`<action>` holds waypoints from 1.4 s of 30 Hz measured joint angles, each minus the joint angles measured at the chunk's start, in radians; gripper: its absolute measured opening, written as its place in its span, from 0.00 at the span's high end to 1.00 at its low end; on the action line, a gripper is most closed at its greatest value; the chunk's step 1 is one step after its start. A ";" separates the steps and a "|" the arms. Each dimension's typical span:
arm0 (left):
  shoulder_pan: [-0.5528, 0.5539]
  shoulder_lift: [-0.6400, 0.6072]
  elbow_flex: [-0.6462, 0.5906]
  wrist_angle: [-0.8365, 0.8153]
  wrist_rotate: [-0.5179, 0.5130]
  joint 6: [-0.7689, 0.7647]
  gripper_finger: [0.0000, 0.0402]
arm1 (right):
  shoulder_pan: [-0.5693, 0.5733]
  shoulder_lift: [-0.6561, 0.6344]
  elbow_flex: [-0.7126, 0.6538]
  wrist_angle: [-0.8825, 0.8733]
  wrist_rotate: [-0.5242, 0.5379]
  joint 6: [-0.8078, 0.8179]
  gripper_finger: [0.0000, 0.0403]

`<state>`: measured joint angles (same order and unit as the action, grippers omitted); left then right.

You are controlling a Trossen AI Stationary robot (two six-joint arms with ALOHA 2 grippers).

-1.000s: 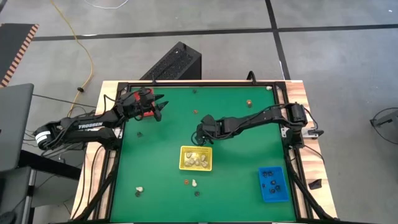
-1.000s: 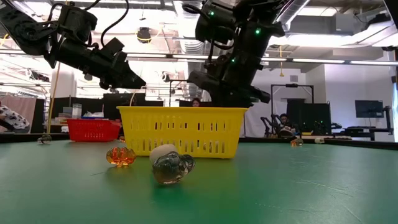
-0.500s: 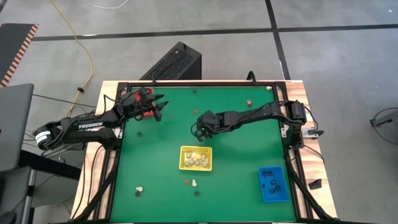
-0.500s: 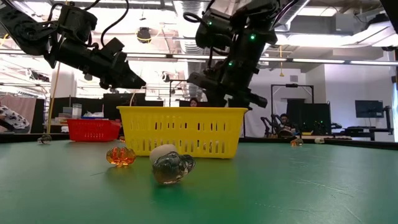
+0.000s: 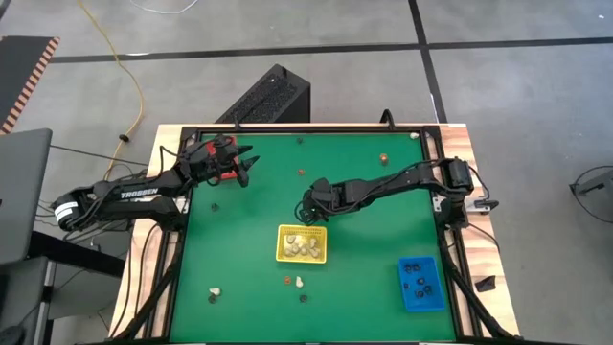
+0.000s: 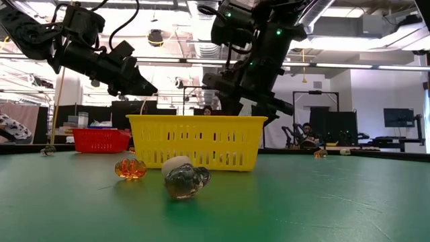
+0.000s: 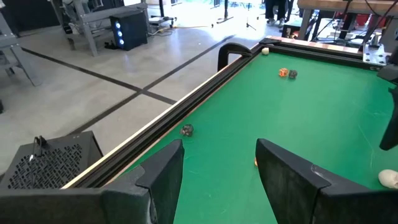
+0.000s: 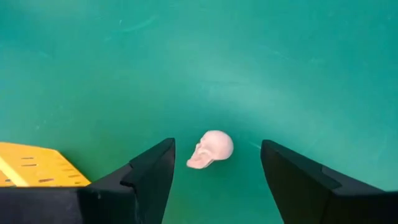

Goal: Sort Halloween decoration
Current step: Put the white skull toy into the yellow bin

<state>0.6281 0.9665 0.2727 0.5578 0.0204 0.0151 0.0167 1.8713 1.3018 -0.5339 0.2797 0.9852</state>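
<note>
The right pincer (image 5: 307, 213) has just spread its fingers: a second ago they were much closer together, and now they stand wide with a cream skull (image 8: 211, 149) between them on the green surface (image 5: 364, 240), seemingly touched by neither. The arm also swung out and came back to hang just beyond the far edge of the yellow tray (image 5: 302, 243). Whether the skull slipped free short of the tray or is about to be gripped I cannot tell. Either way it lies just outside the yellow tray, which already holds several cream pieces, so this one is not yet sorted.

The left pincer (image 5: 247, 171) has not moved — it waits with fingers apart near the red tray (image 5: 222, 165) at the far left of the surface.

Elsewhere on the surface, the blue tray (image 5: 420, 284) near the right front corner holds a few black pieces. Loose trinkets remain: an orange pumpkin (image 6: 130, 168) and a clear skull (image 6: 187, 181) in front of the yellow tray, and a few more scattered toward the far edge and the left front — plenty of sorting left, by my reckoning.

Beyond the surface the low view shows an open workshop with benches, screens and ceiling lights.
</note>
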 joint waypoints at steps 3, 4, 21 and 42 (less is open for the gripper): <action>0.000 0.000 0.000 0.000 0.000 -0.001 0.52 | 0.010 0.028 0.001 0.022 0.007 0.003 0.33; 0.000 0.000 0.000 0.001 0.000 -0.001 0.52 | 0.010 0.035 0.000 0.020 0.006 0.003 0.33; 0.000 0.000 0.000 0.001 -0.001 0.003 0.52 | 0.003 0.098 0.006 0.030 -0.001 0.002 0.36; 0.000 0.000 0.000 -0.001 0.000 0.002 0.52 | 0.005 0.016 0.005 0.175 0.007 -0.160 0.79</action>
<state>0.6281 0.9668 0.2729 0.5564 0.0200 0.0167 0.0218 1.8870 1.3071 -0.3585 0.2863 0.8248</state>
